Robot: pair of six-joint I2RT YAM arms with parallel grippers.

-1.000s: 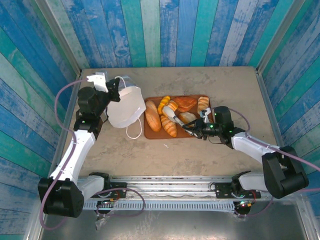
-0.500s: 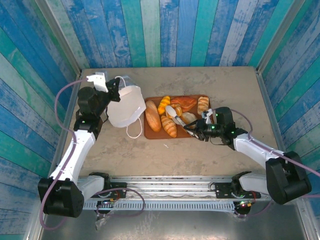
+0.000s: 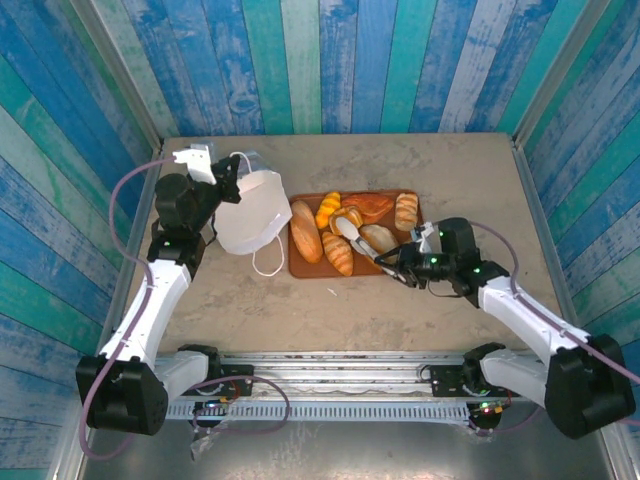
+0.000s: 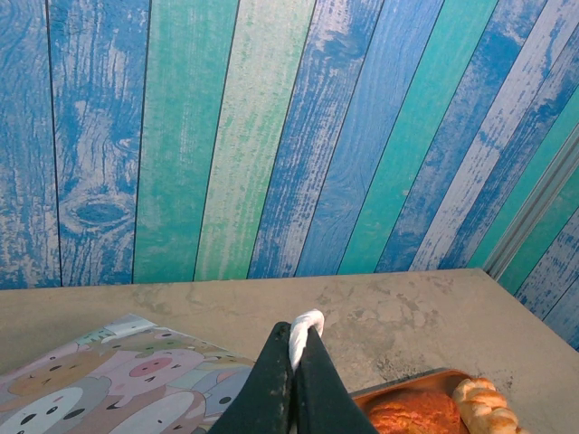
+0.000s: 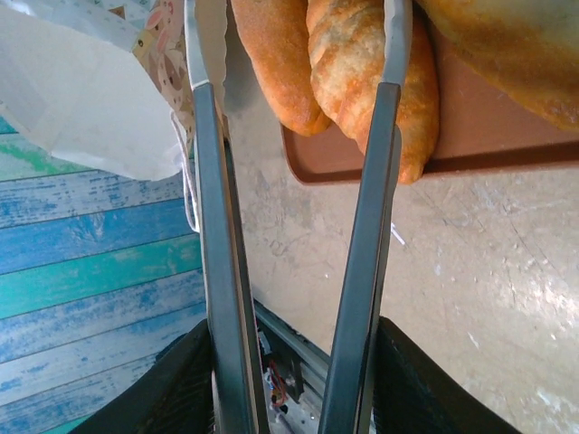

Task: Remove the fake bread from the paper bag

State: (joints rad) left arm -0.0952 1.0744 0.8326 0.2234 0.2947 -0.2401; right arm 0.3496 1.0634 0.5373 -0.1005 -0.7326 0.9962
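Note:
The white paper bag [image 3: 250, 212] lies on its side at the left, its pastel print [image 4: 109, 380] showing in the left wrist view. My left gripper [image 3: 228, 178] [image 4: 297, 336] is shut on the bag's white cord handle [image 4: 308, 322]. Several pieces of fake bread [image 3: 305, 232] [image 5: 362, 72] lie on the reddish-brown tray [image 3: 297, 268]. My right gripper [image 3: 402, 264] [image 5: 294, 362] is shut on metal tongs [image 3: 355, 234] [image 5: 213, 181]. The tong arms stand spread over the tray's near edge with bread between them. The bag's inside is hidden.
Blue and green plank walls close the table on three sides. A second cord handle [image 3: 268, 262] lies on the table in front of the bag. Bare table lies behind and to the right of the tray [image 5: 470, 136].
The right arm has drawn back toward the near right, and the tongs are still at the bread on the tray. The left arm and bag are still.

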